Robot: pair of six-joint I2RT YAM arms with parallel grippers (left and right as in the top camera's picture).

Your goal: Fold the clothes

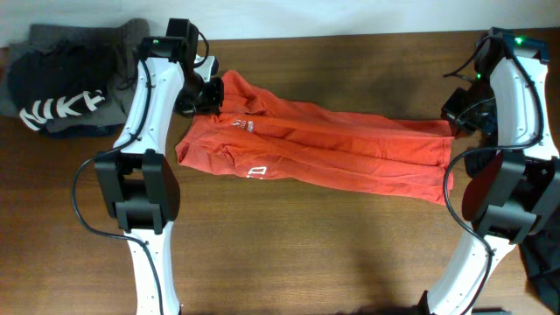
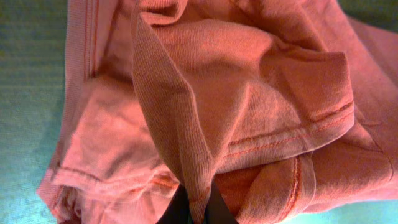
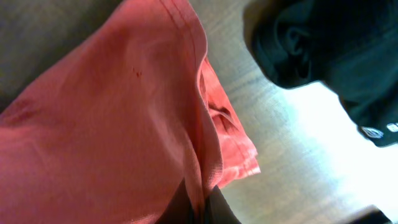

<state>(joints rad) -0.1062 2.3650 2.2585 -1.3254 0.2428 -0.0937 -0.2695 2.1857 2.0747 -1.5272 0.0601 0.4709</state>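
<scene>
The red-orange shirt lies stretched lengthwise across the table, folded into a long band, with white lettering showing near its left end. My left gripper is shut on the shirt's far-left corner; in the left wrist view a ribbed fold of the shirt runs down between the dark fingers. My right gripper is shut on the shirt's far-right corner; in the right wrist view the shirt's fabric is pinched between the fingers.
A pile of grey and black garments with white lettering lies at the table's far left corner. Dark clothing sits at the right edge and shows in the right wrist view. Both arm bases stand at the front.
</scene>
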